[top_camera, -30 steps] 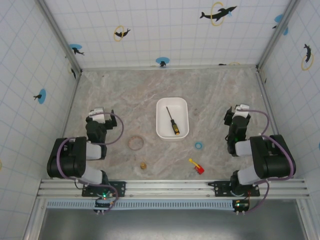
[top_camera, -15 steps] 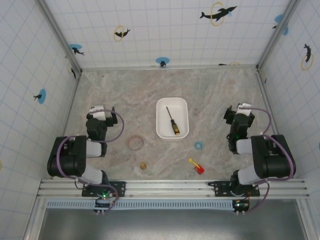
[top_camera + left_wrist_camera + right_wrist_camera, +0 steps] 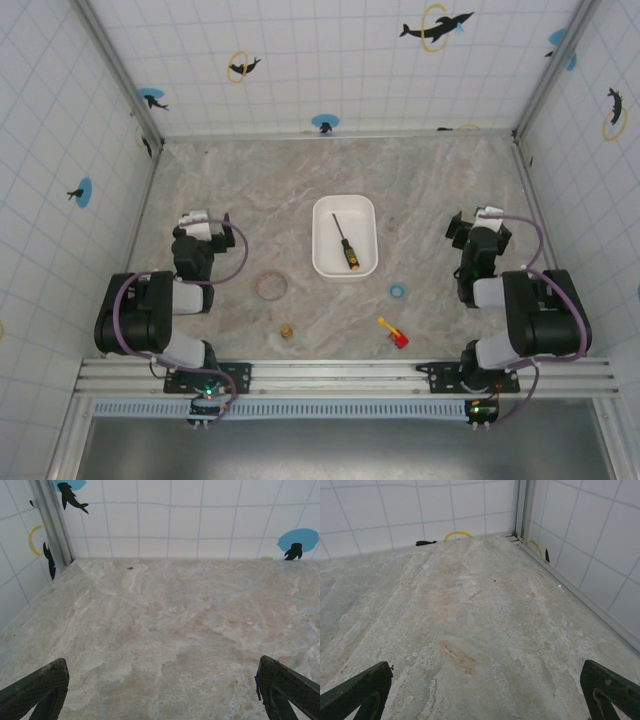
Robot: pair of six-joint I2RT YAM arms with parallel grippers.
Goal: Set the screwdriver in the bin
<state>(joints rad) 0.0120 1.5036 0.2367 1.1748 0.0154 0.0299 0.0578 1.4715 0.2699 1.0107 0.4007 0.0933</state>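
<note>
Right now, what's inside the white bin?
The screwdriver lies flat in the bin, with its yellow handle toward the near wall and its shaft pointing away. Nothing else shows on the white floor. The strip directly under the screwdriver is covered.

The bin (image 3: 345, 237) is a white rectangular tray with rounded corners, standing flat near the middle of the desk (image 3: 250, 190). The screwdriver (image 3: 345, 242) lies inside it on the bottom, diagonal, its thin dark shaft toward the far-left and its yellow-orange handle toward the near-right.
</note>
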